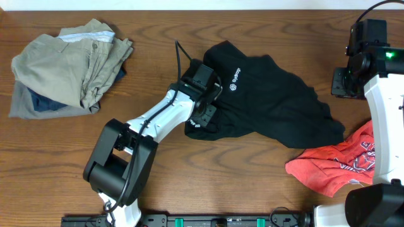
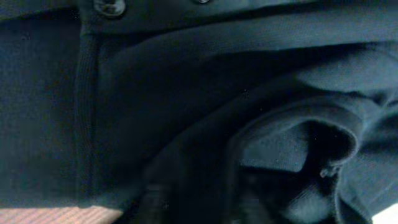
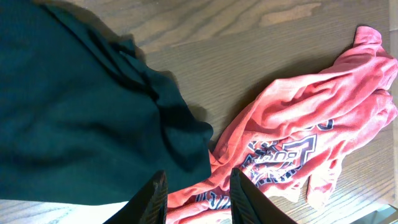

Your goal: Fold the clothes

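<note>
Wooden table (image 1: pixel 265 25): left gripper (image 1: pixel 203 116) pressed into left edge of black shirt (image 1: pixel 278 107), grip unreadable; right gripper (image 3: pixel 198 199) parted above red tee (image 3: pixel 298 124).

Overhead: even, bright light, sharp throughout, only faint soft shadows on the wooden table (image 1: pixel 265 25). Left wrist: dim and murky, the black shirt (image 2: pixel 186 93) too close, blurred low down. Right wrist: well lit, red tee (image 3: pixel 298 124) crisp, right gripper (image 3: pixel 198 177) soft-edged.

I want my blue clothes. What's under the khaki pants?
A dark blue garment peeks out from under the khaki pants. Most of it is covered, so its kind is unclear.
</note>
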You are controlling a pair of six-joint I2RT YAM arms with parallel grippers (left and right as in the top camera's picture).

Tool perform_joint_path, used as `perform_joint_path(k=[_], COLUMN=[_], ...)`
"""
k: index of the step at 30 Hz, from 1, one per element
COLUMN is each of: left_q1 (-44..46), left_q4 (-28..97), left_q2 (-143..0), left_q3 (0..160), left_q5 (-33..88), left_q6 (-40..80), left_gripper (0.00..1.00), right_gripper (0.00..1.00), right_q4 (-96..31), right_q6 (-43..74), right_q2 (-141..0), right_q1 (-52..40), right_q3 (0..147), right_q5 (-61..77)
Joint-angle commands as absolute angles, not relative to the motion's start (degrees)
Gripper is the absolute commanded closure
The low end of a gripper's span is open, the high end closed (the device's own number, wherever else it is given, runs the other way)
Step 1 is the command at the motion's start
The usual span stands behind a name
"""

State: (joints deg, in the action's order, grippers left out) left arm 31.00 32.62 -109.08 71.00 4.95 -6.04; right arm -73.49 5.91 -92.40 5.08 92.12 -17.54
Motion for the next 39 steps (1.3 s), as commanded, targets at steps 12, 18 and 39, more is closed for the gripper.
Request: perform_joint_path(k=[12,18,39], left_q1=[23.05,14.83,13.85], left_q4=[44.82,49.21,59.31], left_q2=[-96.38,-84.53,-84.29], left_q3=[73.87,73.58,70.28], left_q5=[-8.45,1.32,1.52], left_q6=[7.99,9.91,10.22], left_gripper=[0.94,0.94,0.94], right_gripper=[0.64,0.62,0.64], right_q4=[-75.99,-76.12,-44.05], right_q6=[6.81,5.93,14.37], right_q2=[-92.01,-92.01,-92.03], right_q1=[5.30,4.84,-1.93], right_q3=[92.42,86.96,55.96], right_q5=[-7.79,3.86,5.21])
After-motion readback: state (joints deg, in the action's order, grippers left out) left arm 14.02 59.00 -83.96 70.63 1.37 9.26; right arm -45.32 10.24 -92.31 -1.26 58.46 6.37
